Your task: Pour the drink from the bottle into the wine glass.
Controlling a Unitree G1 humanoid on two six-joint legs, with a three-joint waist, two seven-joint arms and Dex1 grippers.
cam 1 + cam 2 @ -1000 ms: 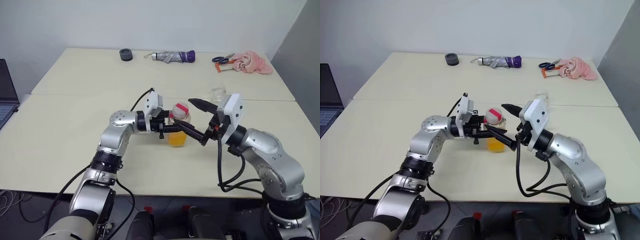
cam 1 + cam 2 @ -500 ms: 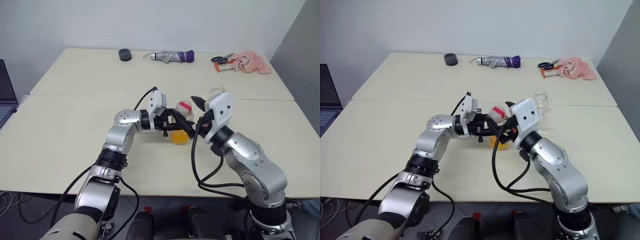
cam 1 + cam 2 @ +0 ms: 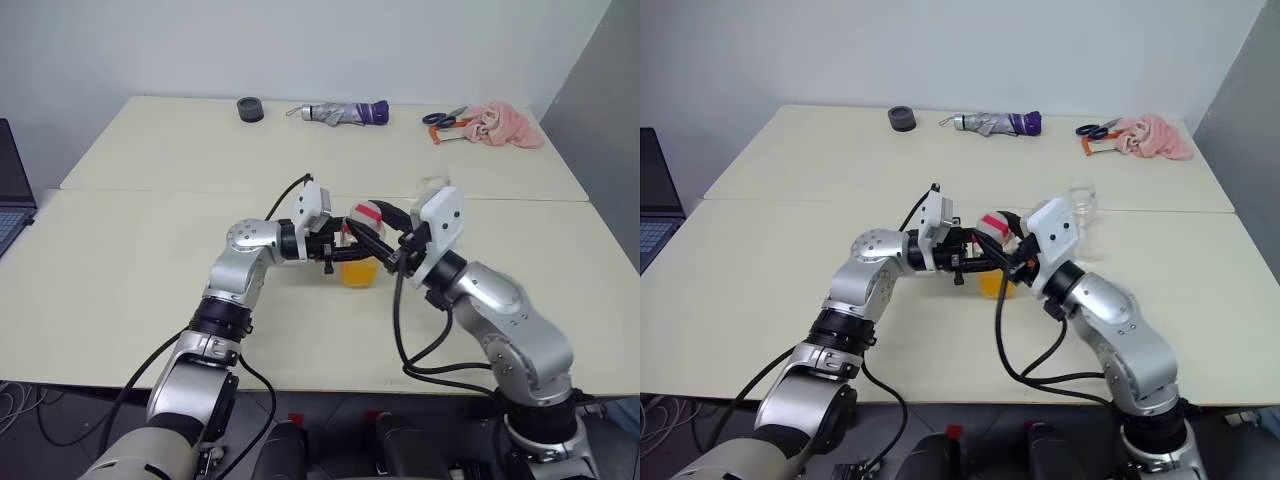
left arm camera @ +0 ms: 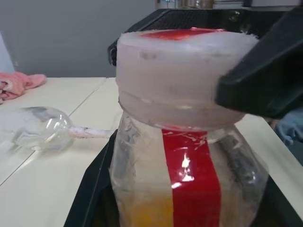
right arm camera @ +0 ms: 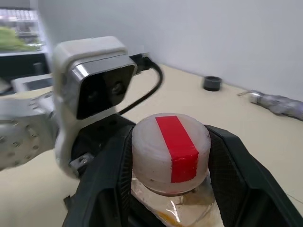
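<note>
The bottle (image 3: pixel 359 250) is held upright in the air over the middle of the front table (image 3: pixel 120 290), a little back from its front edge, with the orange drink (image 3: pixel 358 272) filling roughly its lower half. A vertical red label strip (image 4: pixel 191 179) runs down its clear body. The left gripper (image 3: pixel 345 250) reaches in level from the robot's left and is clamped on the bottle's body below the cap. The right gripper (image 5: pixel 170 146) comes in from the robot's right; its 2 black fingers (image 5: pixel 116 165) sit on either side of the red-and-white cap (image 5: pixel 170 144), pressed against its sides.

The wine glass (image 4: pixel 40 127) lies on its side on the tabletop behind the bottle, near the seam where the front table meets the rear table (image 3: pixel 180 140), bowl and stem resting on the surface, apart from both grippers.

Along the rear table's far edge lie a dark round object (image 3: pixel 251 109), a folded umbrella (image 3: pixel 345 113), scissors (image 3: pixel 443 118) and a pink cloth (image 3: pixel 503 125). A laptop (image 3: pixel 10 185) sits off the front table's left edge.
</note>
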